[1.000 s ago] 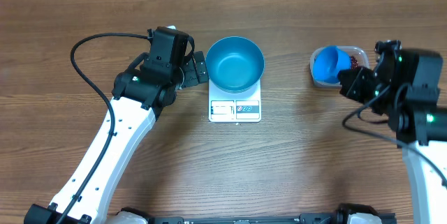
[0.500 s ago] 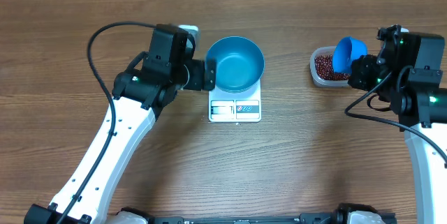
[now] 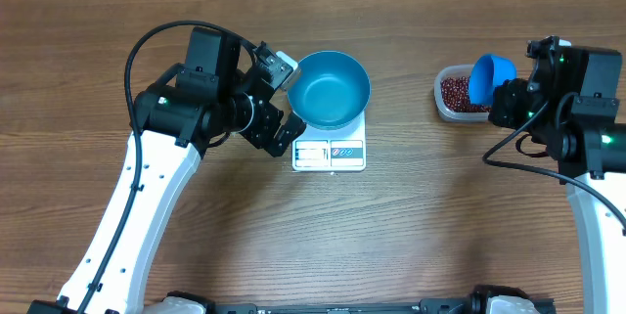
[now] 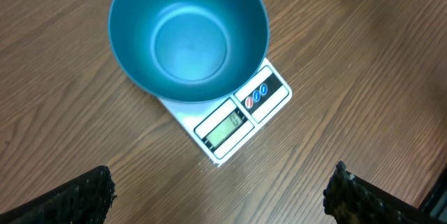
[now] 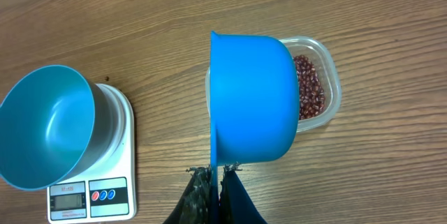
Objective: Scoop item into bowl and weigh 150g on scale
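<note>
Your right gripper (image 5: 218, 178) is clamping its fingers (image 5: 197, 199) tight on the short handle of the blue scoop (image 5: 251, 98), with almost no gap showing between them. The scoop is lying on its side in that grip, its mouth facing 9 o'clock in the right wrist view, and it is hanging over the clear plastic tub (image 5: 331, 70). The red-brown beans (image 5: 311, 91) are sitting in that tub, showing past the scoop at 3 o'clock. You cannot tell from these views whether any are riding inside the scoop.

Your left gripper (image 4: 220, 196) is spreading its 2 fingers (image 4: 84, 196) wide apart and holding nothing, with the bare wooden table (image 4: 363, 77) showing between them. In the overhead view it is hovering just beside the blue bowl (image 3: 330, 89) at the bowl's 9 o'clock. The left wrist view is showing the fingertips clear of the rim.

The bowl is sitting on the white scale (image 3: 330, 154), covering the platform and overhanging toward 12 o'clock, while the scale's display panel is showing at 6 o'clock. The tub with the beans is standing well apart from the bowl at 3 o'clock.
</note>
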